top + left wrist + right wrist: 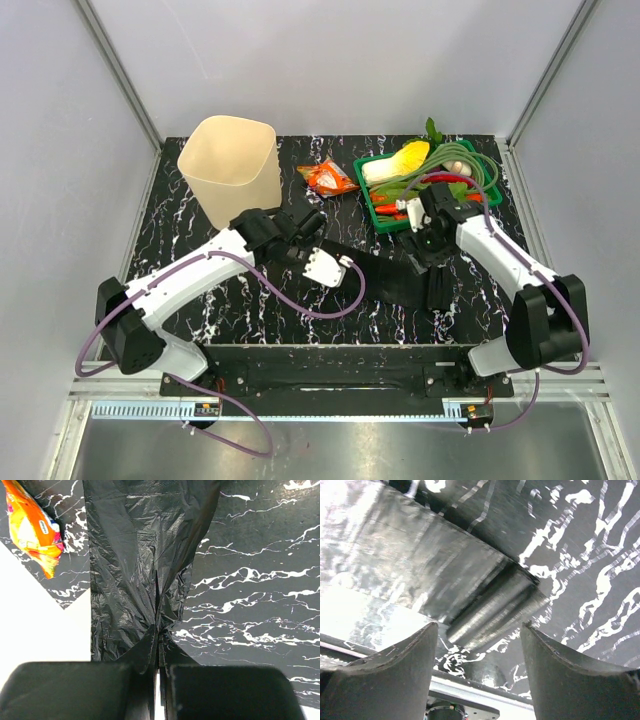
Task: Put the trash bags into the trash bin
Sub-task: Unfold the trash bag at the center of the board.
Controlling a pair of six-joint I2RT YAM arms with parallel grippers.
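One of the trash bags (140,555), a glossy black crinkled sheet, stretches away from my left gripper (159,630), which is shut on a gathered pinch of it. From above, this bag (385,278) lies dark on the marble table between the two arms, with the left gripper (318,238) at its left end. My right gripper (479,630) is open just above the bag's folded edge (490,610), which shows blurred between the fingers without touching them. That gripper (436,285) points toward the near table edge. The cream trash bin (228,165) stands upright at the back left, behind the left arm.
An orange snack wrapper (326,178) lies right of the bin, and it also shows as an orange snack wrapper (32,525) in the left wrist view. A green tray of vegetables (372,205) sits at the back right, close behind the right wrist. The metal rail of the near table edge (485,692) is close.
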